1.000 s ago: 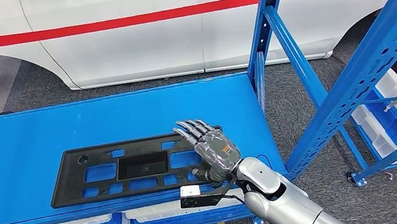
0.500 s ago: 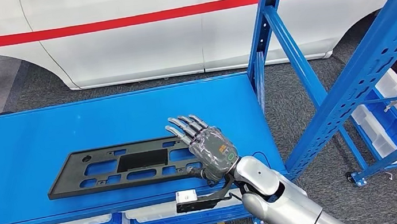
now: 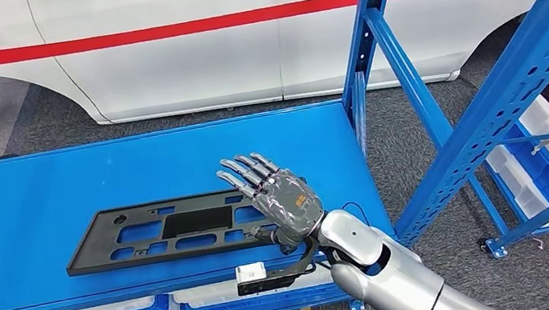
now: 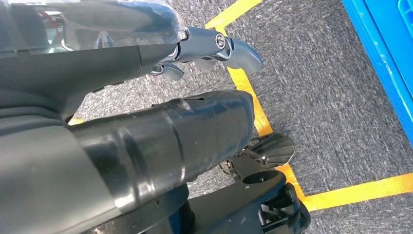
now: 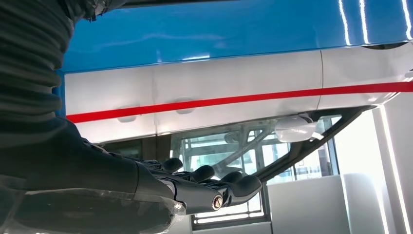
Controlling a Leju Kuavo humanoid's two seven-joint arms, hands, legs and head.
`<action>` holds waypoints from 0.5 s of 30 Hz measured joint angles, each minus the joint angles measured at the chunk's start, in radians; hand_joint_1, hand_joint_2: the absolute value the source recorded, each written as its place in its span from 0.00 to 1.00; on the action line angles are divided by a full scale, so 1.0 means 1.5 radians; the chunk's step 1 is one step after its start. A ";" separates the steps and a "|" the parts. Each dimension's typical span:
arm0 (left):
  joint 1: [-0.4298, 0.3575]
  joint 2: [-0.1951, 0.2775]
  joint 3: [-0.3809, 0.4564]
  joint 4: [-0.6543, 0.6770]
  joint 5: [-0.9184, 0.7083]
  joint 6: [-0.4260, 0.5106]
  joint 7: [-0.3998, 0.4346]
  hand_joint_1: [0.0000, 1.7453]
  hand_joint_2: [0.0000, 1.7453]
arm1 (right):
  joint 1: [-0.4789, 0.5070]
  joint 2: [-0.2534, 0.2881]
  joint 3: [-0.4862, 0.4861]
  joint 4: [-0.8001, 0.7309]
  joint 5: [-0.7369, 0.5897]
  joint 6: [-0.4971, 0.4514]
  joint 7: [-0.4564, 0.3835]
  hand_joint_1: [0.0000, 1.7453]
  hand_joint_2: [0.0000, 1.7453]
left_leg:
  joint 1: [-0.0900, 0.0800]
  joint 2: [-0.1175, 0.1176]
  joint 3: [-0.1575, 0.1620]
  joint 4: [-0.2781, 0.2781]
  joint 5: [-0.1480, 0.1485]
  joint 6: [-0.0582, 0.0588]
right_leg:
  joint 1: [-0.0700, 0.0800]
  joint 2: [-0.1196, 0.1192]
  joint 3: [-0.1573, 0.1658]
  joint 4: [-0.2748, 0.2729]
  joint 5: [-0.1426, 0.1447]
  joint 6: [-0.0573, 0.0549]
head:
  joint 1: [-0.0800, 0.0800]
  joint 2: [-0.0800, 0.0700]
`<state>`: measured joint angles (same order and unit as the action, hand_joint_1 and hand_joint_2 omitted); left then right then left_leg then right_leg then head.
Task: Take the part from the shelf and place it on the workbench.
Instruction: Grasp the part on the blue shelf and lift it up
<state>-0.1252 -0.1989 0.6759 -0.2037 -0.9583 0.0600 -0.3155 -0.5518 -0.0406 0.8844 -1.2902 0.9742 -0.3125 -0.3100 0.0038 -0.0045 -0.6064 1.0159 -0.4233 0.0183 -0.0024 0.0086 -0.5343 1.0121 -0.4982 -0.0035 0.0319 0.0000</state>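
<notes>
Now the right hand [image 3: 284,202] has lifted off the part [image 3: 177,229] — fingers spread, holding nothing — leaving it flat on the tabletop [image 3: 36,194] beneath; placement looks done.

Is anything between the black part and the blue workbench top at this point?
Nothing visible: the black part lies flat on the workbench, with the right hand open above its right end.
</notes>
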 joint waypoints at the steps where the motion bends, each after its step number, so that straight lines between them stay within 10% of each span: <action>1: 0.000 -0.001 0.001 0.000 0.000 0.000 -0.001 0.00 0.00 | -0.001 0.000 0.001 -0.001 -0.002 0.005 0.000 0.00 1.00 | 0.000 0.000 0.000 0.000 0.000 0.000 | 0.000 0.000 0.000 0.000 0.000 0.000 | 0.000 0.000; 15: 0.000 -0.008 0.008 0.000 0.003 0.003 -0.003 0.00 0.00 | -0.002 -0.004 0.013 -0.010 -0.020 0.017 -0.002 0.00 1.00 | 0.000 0.000 0.000 0.000 0.000 0.000 | 0.000 0.000 0.000 0.000 0.000 0.000 | 0.000 0.000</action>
<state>-0.1257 -0.2106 0.6873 -0.2037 -0.9531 0.0643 -0.3200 -0.5552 -0.0463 0.9043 -1.3046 0.9443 -0.2863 -0.3135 0.0038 -0.0045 -0.6063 1.0159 -0.4233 0.0183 -0.0024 0.0088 -0.5346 1.0121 -0.4982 -0.0035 0.0319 0.0000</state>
